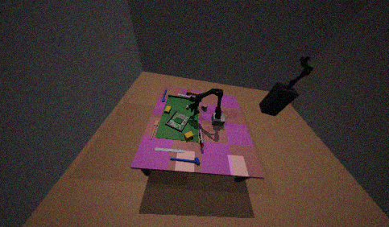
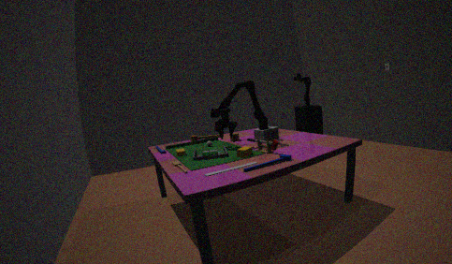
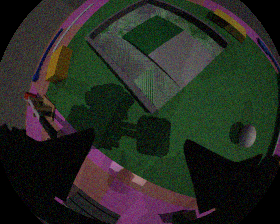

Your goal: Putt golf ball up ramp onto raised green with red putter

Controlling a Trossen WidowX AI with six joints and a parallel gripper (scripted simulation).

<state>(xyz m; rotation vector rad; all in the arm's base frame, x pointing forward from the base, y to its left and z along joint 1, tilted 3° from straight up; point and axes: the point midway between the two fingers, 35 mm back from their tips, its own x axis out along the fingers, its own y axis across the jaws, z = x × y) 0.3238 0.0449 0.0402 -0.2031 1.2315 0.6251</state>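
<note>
Nearest on the tabletop [image 1: 218, 161] lies a blue hammer-shaped tool [image 1: 186, 160]. Beyond it the red putter [image 1: 201, 140] lies along the right edge of the green mat [image 1: 175, 106]. Mid-mat sits the ramped raised green [image 1: 178, 121]. At the far right edge the gripper [image 1: 192, 108] hangs, jaws spread and empty, the golf ball [image 3: 244, 135] just beside it.

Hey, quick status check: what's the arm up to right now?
Gripper open, empty, over the green mat. Ball on mat near the fingers. Red putter on the table, not picked up. Nothing blocking seen.
</note>
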